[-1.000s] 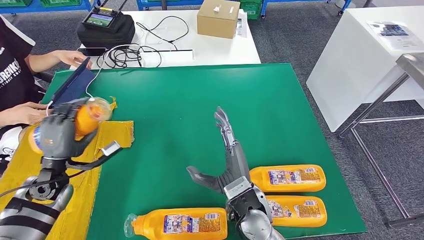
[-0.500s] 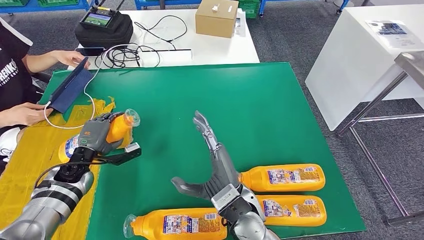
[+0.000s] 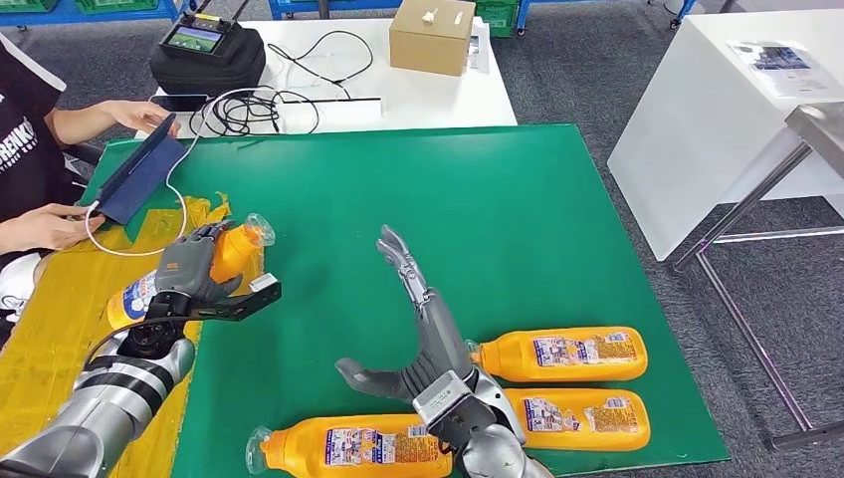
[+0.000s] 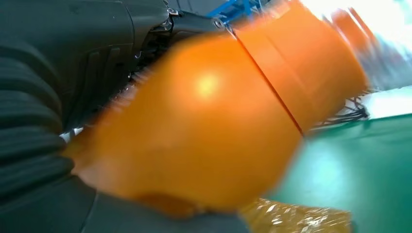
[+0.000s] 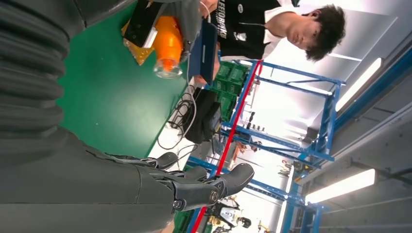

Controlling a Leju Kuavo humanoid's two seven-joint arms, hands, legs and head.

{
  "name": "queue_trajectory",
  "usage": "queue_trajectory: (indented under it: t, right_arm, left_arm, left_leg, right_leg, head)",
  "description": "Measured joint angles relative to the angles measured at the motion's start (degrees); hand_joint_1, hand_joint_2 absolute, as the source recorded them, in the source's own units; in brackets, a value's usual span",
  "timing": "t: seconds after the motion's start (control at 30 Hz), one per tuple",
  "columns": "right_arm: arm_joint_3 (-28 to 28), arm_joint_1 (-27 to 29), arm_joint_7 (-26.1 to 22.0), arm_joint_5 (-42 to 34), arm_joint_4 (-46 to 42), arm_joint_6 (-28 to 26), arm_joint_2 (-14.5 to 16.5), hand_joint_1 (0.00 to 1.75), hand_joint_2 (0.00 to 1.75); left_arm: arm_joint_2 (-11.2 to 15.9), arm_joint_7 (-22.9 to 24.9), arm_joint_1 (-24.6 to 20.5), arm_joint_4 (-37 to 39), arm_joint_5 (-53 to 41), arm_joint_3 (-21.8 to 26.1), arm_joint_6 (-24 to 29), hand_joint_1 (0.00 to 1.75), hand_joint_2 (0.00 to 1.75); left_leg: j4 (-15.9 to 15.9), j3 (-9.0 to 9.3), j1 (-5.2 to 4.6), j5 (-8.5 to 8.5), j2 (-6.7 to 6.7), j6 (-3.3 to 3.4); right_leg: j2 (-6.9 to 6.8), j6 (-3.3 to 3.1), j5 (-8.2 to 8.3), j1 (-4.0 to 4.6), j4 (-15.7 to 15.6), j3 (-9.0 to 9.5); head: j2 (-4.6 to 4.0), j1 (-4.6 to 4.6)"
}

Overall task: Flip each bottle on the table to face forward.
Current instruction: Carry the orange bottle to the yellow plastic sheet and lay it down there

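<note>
My left hand (image 3: 189, 271) grips an orange bottle (image 3: 231, 253) with a clear cap, held tilted just above the left side of the green mat (image 3: 348, 199). The same orange bottle (image 4: 209, 121) looms blurred in the left wrist view and appears small as the orange bottle (image 5: 167, 46) in the right wrist view. My right hand (image 3: 418, 319) is open, fingers stretched forward, above the mat's near middle. Three more orange bottles lie flat with labels up: one at the front edge (image 3: 358, 445), and two (image 3: 562, 354) (image 3: 582, 418) stacked side by side to my right hand's right.
A person (image 3: 30, 129) sits at the far left with a tablet (image 3: 139, 174) and a white cable. Yellow film (image 3: 60, 319) covers the left strip. Behind the mat stand a black case (image 3: 204, 55), cables and a cardboard box (image 3: 431, 35). A white table (image 3: 717, 110) stands to the right.
My left hand has brought the gripped bottle down and toward the mat's middle, from raised to low over the mat. My right hand has shifted slightly left, still open.
</note>
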Motion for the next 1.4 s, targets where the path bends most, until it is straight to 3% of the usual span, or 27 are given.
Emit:
queue_trajectory:
  t: [0.3, 0.57, 0.67, 0.77, 0.9, 1.13, 1.4]
  right_arm:
    - [0.0, 0.0, 0.9, 0.7, 0.4, 0.4, 0.0, 0.00, 1.75]
    - [0.0, 0.0, 2.0, 2.1, 0.6, 0.8, 0.0, 0.00, 1.75]
    - [0.1, 0.0, 4.4, 5.4, 0.9, 1.5, -0.2, 0.00, 1.75]
    - [1.1, -0.2, 6.7, 10.5, 1.4, 3.5, -1.0, 0.00, 1.75]
    - [5.2, -1.3, 7.6, 16.0, 2.9, 7.3, -3.2, 0.00, 1.75]
    - [9.9, -3.4, 8.5, 20.6, 4.9, 8.1, -6.2, 0.00, 1.75]
    - [13.6, -5.4, 9.1, 22.3, 7.4, 8.1, -9.4, 0.00, 1.75]
  left_arm:
    - [0.0, 0.7, -0.5, 1.5, -4.0, -0.5, -6.8, 0.00, 1.75]
    - [0.0, -3.7, -0.4, 1.6, -0.1, -0.4, -9.6, 0.00, 1.75]
    - [-0.2, -9.3, 0.8, 0.1, 7.3, 0.9, -7.5, 0.00, 1.75]
    - [-1.0, -17.9, 4.0, -4.5, 19.4, 3.5, -5.8, 0.00, 1.75]
    - [-3.1, -29.1, 11.9, -19.6, 40.0, 7.6, -7.9, 0.00, 1.75]
    - [-4.8, -31.4, 18.5, -35.7, 46.1, 10.0, -9.3, 0.00, 1.75]
    - [-5.5, -31.6, 22.5, -44.8, 47.3, 10.3, -9.1, 0.00, 1.75]
  left_leg:
    - [0.0, -0.02, 0.00, 0.00, -0.01, 0.00]
    - [0.0, -0.02, 0.00, 0.00, -0.01, 0.00]
    - [0.0, -0.02, 0.00, 0.00, -0.01, 0.00]
    - [0.0, -0.02, -0.01, 0.00, 0.00, 0.00]
    - [0.0, -0.08, -0.03, -0.01, -0.04, 0.01]
    - [0.0, -0.13, -0.02, -0.02, -0.04, 0.02]
    - [0.0, -0.13, -0.01, 0.01, -0.04, 0.01]
  right_leg:
    - [-0.01, 0.00, 0.00, -0.01, 0.0, 0.00]
    - [-0.01, 0.00, 0.00, -0.01, 0.0, 0.01]
    - [-0.01, 0.00, 0.00, -0.01, 0.0, 0.00]
    - [0.00, 0.00, 0.00, -0.01, 0.0, -0.01]
    - [-0.02, 0.00, -0.02, -0.03, 0.0, -0.03]
    - [-0.04, 0.00, -0.03, -0.02, 0.0, -0.08]
    - [-0.05, 0.00, -0.02, -0.01, 0.0, -0.06]
  head:
    - [0.00, 0.01]
    - [0.00, 0.01]
    - [0.00, 0.01]
    - [0.00, 0.00]
    - [0.00, 0.01]
    - [0.00, 0.02]
    - [0.00, 0.02]
